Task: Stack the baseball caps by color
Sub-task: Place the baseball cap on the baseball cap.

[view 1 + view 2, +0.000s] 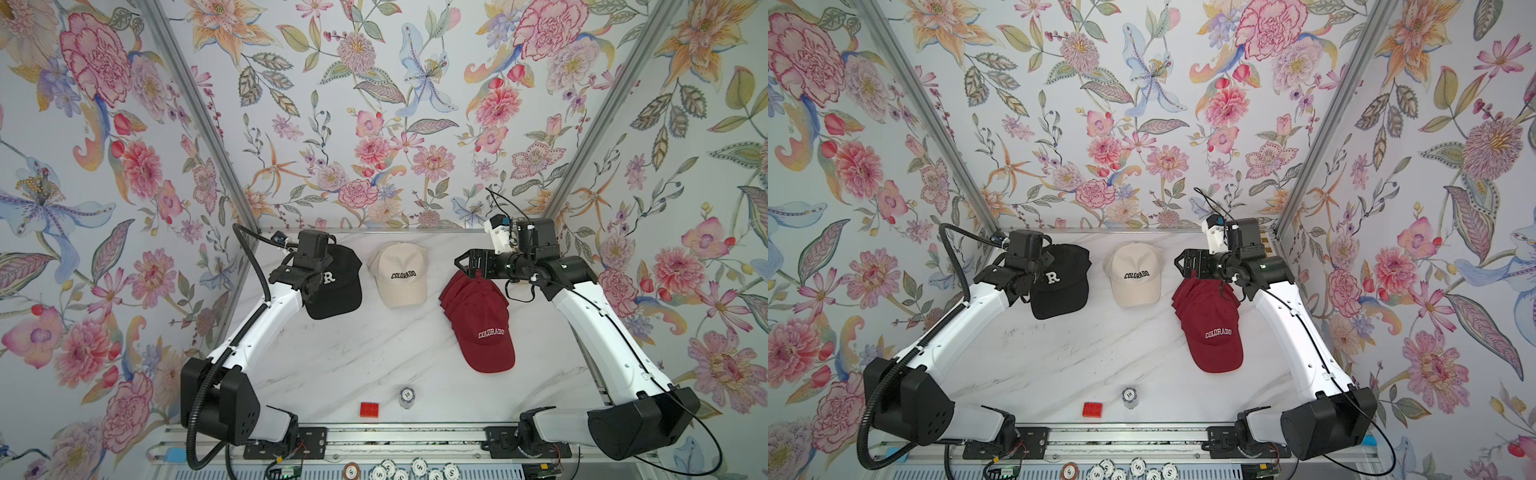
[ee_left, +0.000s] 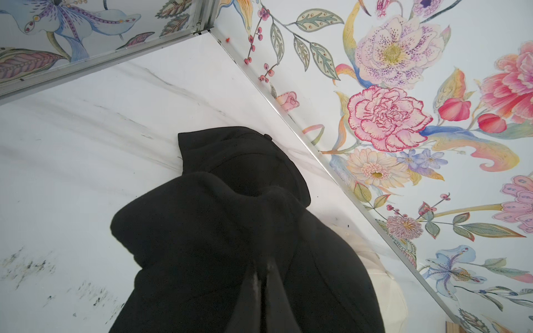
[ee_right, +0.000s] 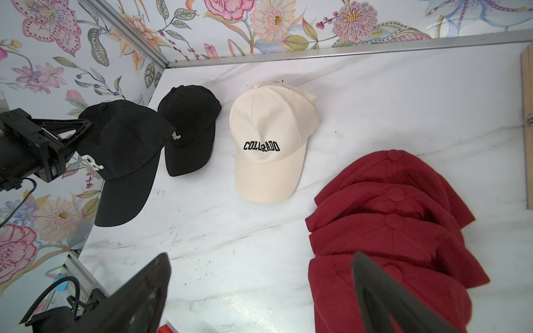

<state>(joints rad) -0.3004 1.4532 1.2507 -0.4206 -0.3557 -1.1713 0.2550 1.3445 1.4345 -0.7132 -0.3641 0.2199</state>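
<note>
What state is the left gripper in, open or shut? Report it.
Shut on the black R cap: the left gripper pinches its fabric, fingers together.

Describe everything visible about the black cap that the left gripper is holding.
The black fabric baseball cap with a white embroidered "R" is pinched at its crown by the shut left gripper, which bunches the cloth into folds. It looks raised off the white marble table, brim drooping toward the robot's bases, letter showing from above. It hangs beside a second black cap lying near the back wall; whether they touch is unclear.
</note>
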